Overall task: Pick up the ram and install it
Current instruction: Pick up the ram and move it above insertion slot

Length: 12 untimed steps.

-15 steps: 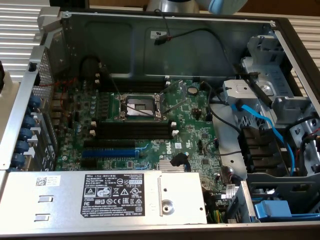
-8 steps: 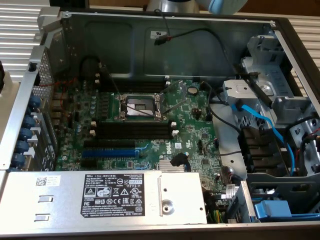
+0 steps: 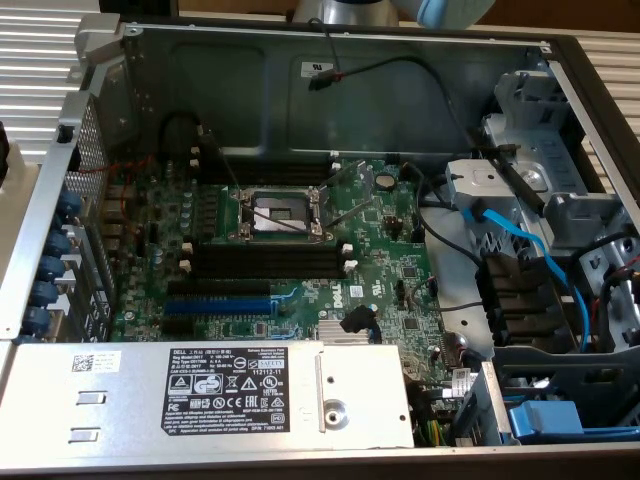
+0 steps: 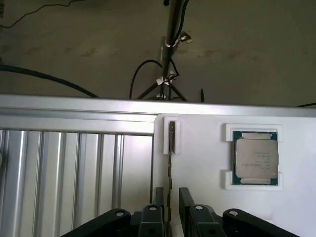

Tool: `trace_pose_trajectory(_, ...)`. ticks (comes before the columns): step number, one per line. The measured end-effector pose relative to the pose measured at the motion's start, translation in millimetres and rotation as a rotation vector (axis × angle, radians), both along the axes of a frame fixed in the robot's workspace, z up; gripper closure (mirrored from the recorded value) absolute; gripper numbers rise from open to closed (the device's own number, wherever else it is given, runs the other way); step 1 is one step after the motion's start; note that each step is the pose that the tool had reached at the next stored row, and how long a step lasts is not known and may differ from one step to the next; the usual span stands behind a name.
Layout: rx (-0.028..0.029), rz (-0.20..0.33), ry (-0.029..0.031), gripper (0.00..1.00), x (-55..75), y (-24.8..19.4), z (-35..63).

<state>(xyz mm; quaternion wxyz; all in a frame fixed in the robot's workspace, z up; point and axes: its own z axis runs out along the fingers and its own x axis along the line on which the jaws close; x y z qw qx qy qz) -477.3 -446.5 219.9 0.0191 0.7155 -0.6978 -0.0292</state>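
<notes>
1. the ram (image 4: 171,143) stands on its thin edge, its far end seated in a narrow white cradle (image 4: 177,136). the rest of the stick runs straight out of the cradle toward the end effector (image 4: 171,210).
2. the end effector sits astride the stick at the end away from the cradle, with one dark finger (image 4: 159,200) on each side. a slim gap shows between each finger and the stick, so the jaws are set narrow but not clamped, and nothing is held.
3. the cradle sits on a flat white plate (image 4: 207,197). on the same plate, near the cradle but not touching it, a square processor chip (image 4: 255,158) lies flat in its own white frame (image 4: 228,133).
4. on the cradle's other side, just beside it, the ribbed aluminium tabletop (image 4: 74,177) begins.
5. beyond the cradle, past the plate's far edge, is bare floor (image 4: 247,49), with a tripod stand (image 4: 170,74) and black cables (image 4: 44,79) trailing across it.
6. in the exterior view an open computer case (image 3: 240,80) lies flat with its green motherboard (image 3: 390,260) facing up. on the board are the long black memory slots (image 3: 265,257) with white end clips and a blue expansion slot (image 3: 218,304), and a labelled power supply (image 3: 150,380) sits in the case.
7. a bit of the arm (image 3: 445,10) shows above the case's back wall. i cannot tell how the case lies relative to the cradle.
</notes>
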Motion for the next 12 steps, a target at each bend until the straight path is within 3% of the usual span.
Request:
trace_pose_trajectory(3,-0.0002,0.000,-0.0018,0.74,0.1,-0.1,-0.3)
trace_pose_trajectory(5,-0.0002,0.000,-0.0063,0.74,0.2,-0.2,-0.4)
trace_pose_trajectory(7,-0.0001,0.000,-0.0177,0.74,0.1,-0.1,-0.6)
trace_pose_trajectory(10,-0.0001,0.002,-0.0408,0.74,0.2,-0.1,-1.6)
trace_pose_trajectory(12,0.0001,0.002,-0.0459,0.74,0.3,-0.2,-2.8)
